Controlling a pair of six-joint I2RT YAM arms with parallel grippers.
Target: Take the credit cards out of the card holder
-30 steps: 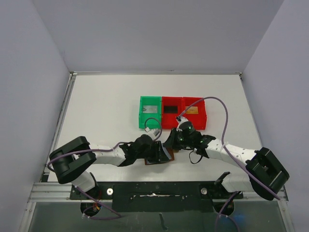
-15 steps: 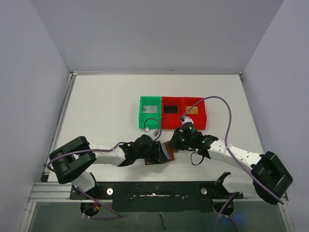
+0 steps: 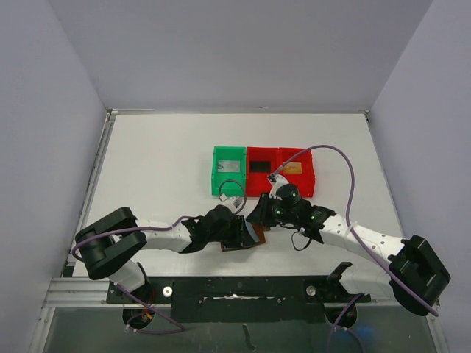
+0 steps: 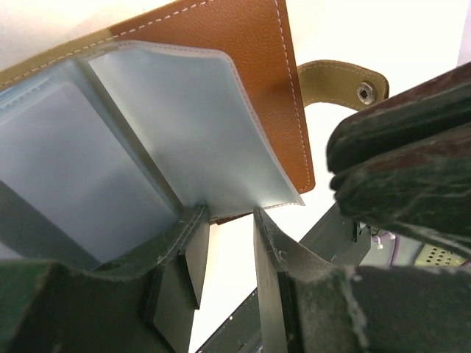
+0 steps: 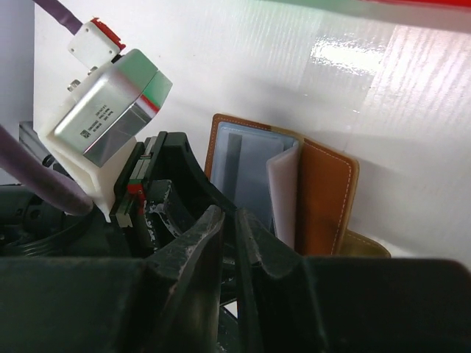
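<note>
Left gripper [image 4: 227,220] has its jaws parted by a narrow gap, with bare table showing through. The near edge of the card holder [image 4: 250,51] lies right at its tips. Whether it nips a leaf there cannot be told.

The holder lies open near the middle of the table, just short of the trays. Its clear sleeves [image 4: 184,125] are fanned up and look empty, and its tab [image 4: 342,81] sticks out to the right.

The right gripper [image 5: 232,217] hangs just beside it, jaws all but together, with nothing seen between them.

From above, a pale grey card [image 3: 229,166] lies in the green tray [image 3: 215,178]. A black card [image 3: 260,166] lies in the middle red tray [image 3: 262,184], and a golden card [image 3: 294,168] in the right red tray [image 3: 313,176]. The job looks close to finished.

The main risk is crowding. Both wrists sit very near each other over one small, floppy holder, so a careless pull-out could knock one gripper against the other.

If the left tips have caught a sleeve, a lift or pull would drag the holder along. It could then flip shut or slide toward the trays.

The trays are near on the far side, and the right arm is close to them. A wide swing there could nudge a tray and spill a card.

A card hidden behind a sleeve cannot be ruled out from these views.
</note>
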